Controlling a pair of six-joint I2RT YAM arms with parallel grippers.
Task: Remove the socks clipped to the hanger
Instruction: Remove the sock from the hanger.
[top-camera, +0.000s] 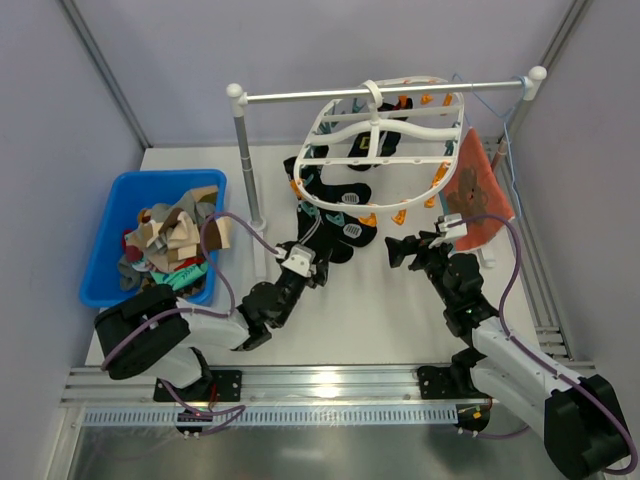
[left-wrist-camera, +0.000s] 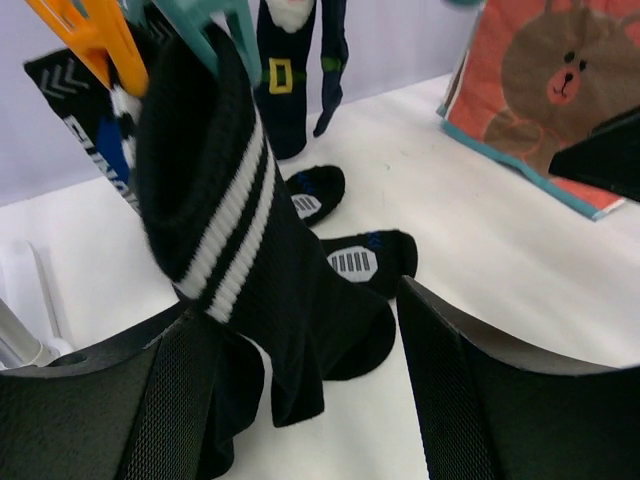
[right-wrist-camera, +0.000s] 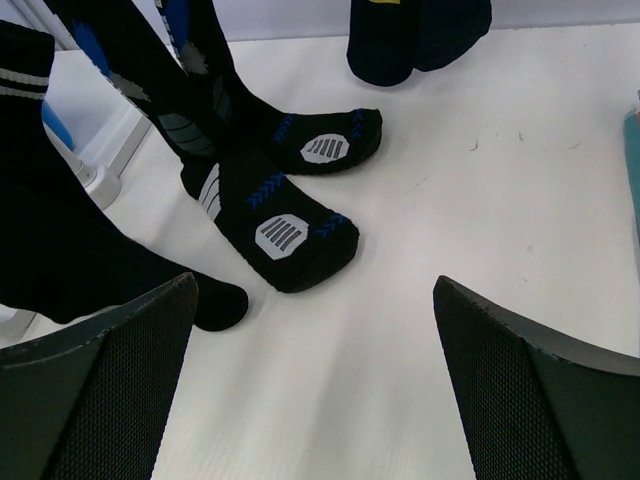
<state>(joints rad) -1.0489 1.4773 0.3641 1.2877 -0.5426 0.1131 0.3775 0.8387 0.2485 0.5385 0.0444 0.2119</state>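
The white oval hanger (top-camera: 312, 140) hangs from the rail, and black socks (top-camera: 330, 195) dangle from its orange and teal clips down to the table. A black sock with two white stripes (left-wrist-camera: 215, 200) hangs from a teal clip (left-wrist-camera: 215, 25). My left gripper (left-wrist-camera: 300, 310) is open around that sock's lower part: the left finger touches the fabric and a gap remains at the right finger. My right gripper (right-wrist-camera: 315, 285) stands wide open over bare table with nothing between its fingers. Just ahead of it hang black socks with grey patches (right-wrist-camera: 285, 235).
A blue bin (top-camera: 100, 240) holding loose socks sits at the left. An orange-red cloth with a bear print (top-camera: 480, 195) hangs at the right, near a thin blue wire hanger (top-camera: 505, 120). The rail stand's post (top-camera: 245, 150) rises left of the socks.
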